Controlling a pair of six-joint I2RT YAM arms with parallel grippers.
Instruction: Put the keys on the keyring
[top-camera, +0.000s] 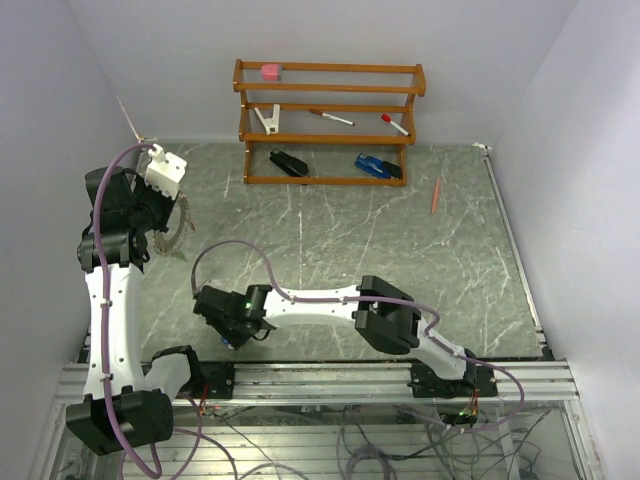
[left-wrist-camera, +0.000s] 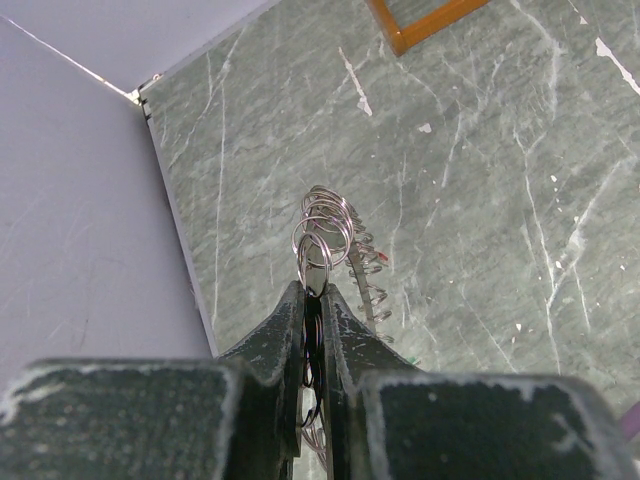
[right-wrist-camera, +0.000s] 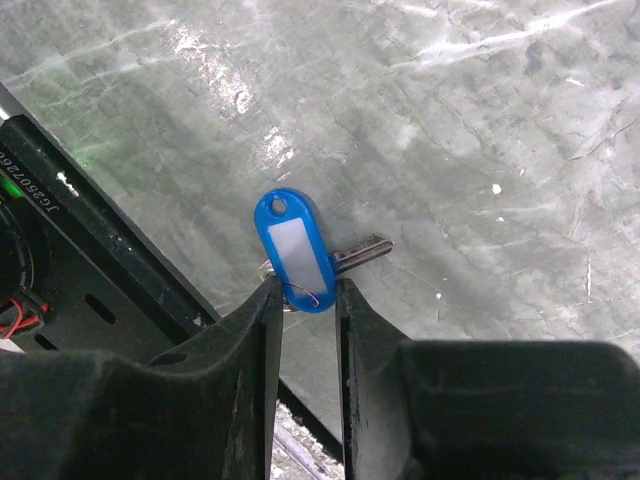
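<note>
The keyring (left-wrist-camera: 324, 222), a thin silvery ring with a toothed rim, sticks out from between the fingertips of my left gripper (left-wrist-camera: 315, 292), which is shut on it above the table's far left. In the top view the ring (top-camera: 183, 226) hangs below that gripper (top-camera: 166, 215). A silvery key (right-wrist-camera: 362, 250) with a blue tag (right-wrist-camera: 297, 248) lies flat on the table by the front edge. My right gripper (right-wrist-camera: 308, 290) has closed, and its fingers pinch the tag's near end. The left finger touches the key's small ring. In the top view the right gripper (top-camera: 232, 335) points down near the front rail.
A wooden rack (top-camera: 330, 90) stands at the back with a pink block (top-camera: 271, 71), two red-capped pens (top-camera: 331, 118), a black object (top-camera: 289, 163) and a blue object (top-camera: 378, 167). An orange pencil (top-camera: 436, 195) lies at the right. The black front rail (right-wrist-camera: 90, 270) lies just beside the key.
</note>
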